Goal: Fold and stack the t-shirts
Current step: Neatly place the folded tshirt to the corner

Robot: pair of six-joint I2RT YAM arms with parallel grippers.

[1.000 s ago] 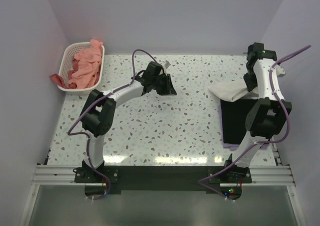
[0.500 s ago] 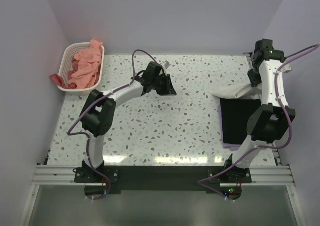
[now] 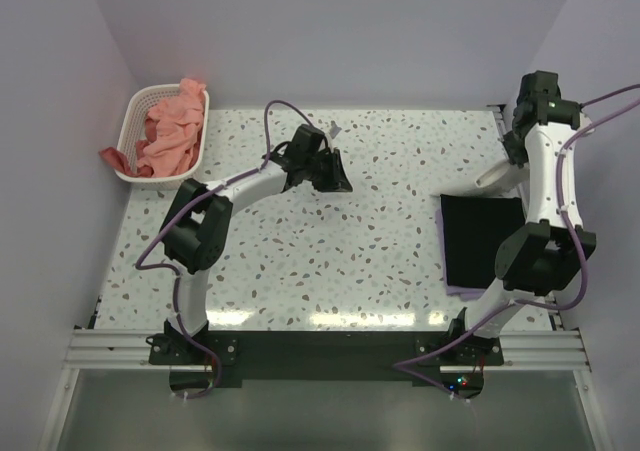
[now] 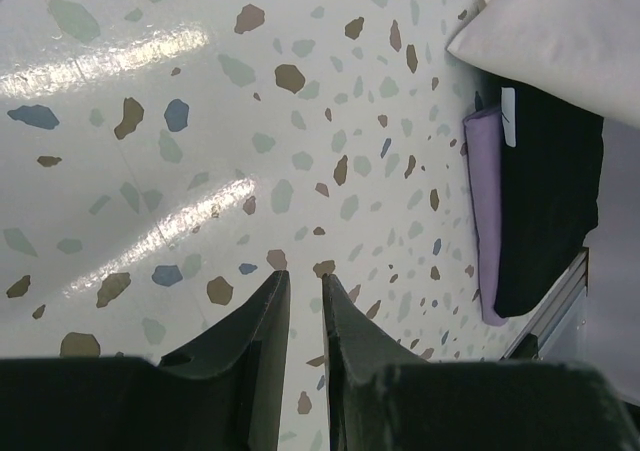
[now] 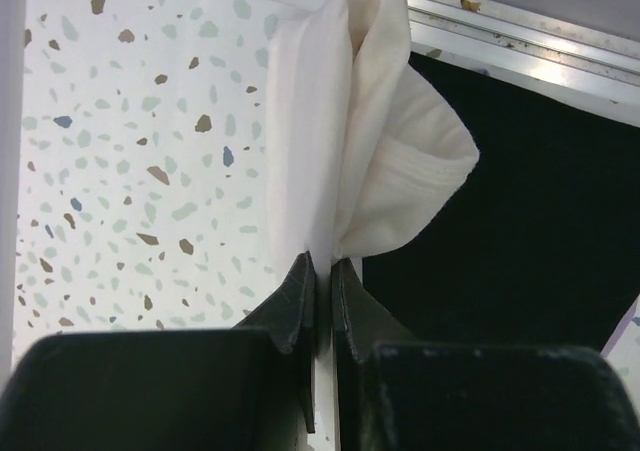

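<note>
Between the jaws of the right pincer [image 5: 322,267] we list one cream-white t-shirt [image 5: 350,161], clamped tight and drooping beyond the tips. Below it lie a black t-shirt [image 5: 520,231] and a lilac t-shirt [image 4: 483,201] (edge only). The left pincer [image 4: 300,289] is slightly parted, holding nothing, over the table [image 4: 150,101]. Well apart to its left are the salmon-pink t-shirts [image 3: 170,131], in the basket [image 3: 133,111].

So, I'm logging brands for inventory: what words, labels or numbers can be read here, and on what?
No text can be read.
On the black t-shirt: a small white tag at its edge, too small to read.
On the cream-white t-shirt held in the right gripper: no print showing.
</note>
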